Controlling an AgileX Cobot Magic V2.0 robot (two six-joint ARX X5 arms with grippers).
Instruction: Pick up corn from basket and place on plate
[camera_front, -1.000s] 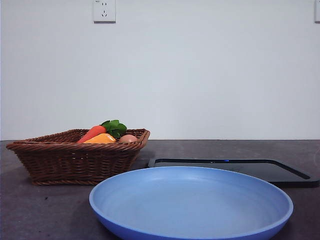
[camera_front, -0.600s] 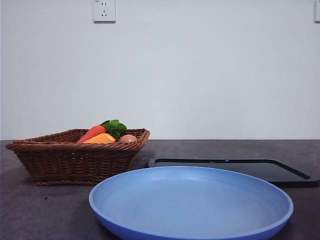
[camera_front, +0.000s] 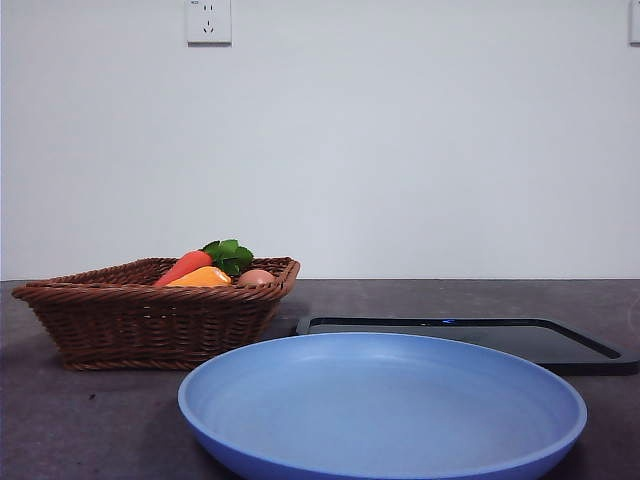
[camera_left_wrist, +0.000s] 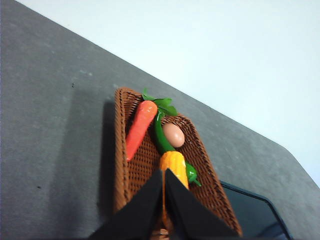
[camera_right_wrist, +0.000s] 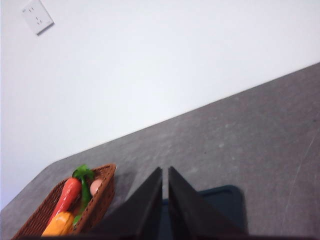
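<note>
Nothing has moved on the desk (camera_front: 90, 430) since the earlier front views: basket, plate and tray sit exactly where they were, and no arm has come into that view yet.

From where I stand, the pick has not started. The corn (camera_left_wrist: 173, 167) lies in the brown wicker basket (camera_front: 150, 325), its bumpy yellow-orange cob alongside a green stalk or husk, with the carrot (camera_left_wrist: 139, 128) on the far side of that green strip and the small tan egg (camera_left_wrist: 173, 134) just beyond the corn's end. In the front view only the corn's top shows above the braided rim, between the carrot and the egg. The light-blue plate (camera_front: 382, 400) is bare and sits near the camera, close beside the basket without touching it, with the black tray (camera_front: 540, 340) behind it.

The left gripper (camera_left_wrist: 163, 175) points forward, still short of the basket, its fingers (camera_left_wrist: 145, 205) drawn almost together with only a sliver of gap, and they line up roughly with the corn. The right gripper (camera_right_wrist: 165, 172) is also pinched nearly closed and holds nothing; it looks across the tray's corner toward the basket from well off and is rising as the left one does.

I'd judge the right arm is the one to act. It needs to spread its fingers, come down over the cob's middle, straddle it across its width, and avoid catching the egg or the green stalk pressed against it.
</note>
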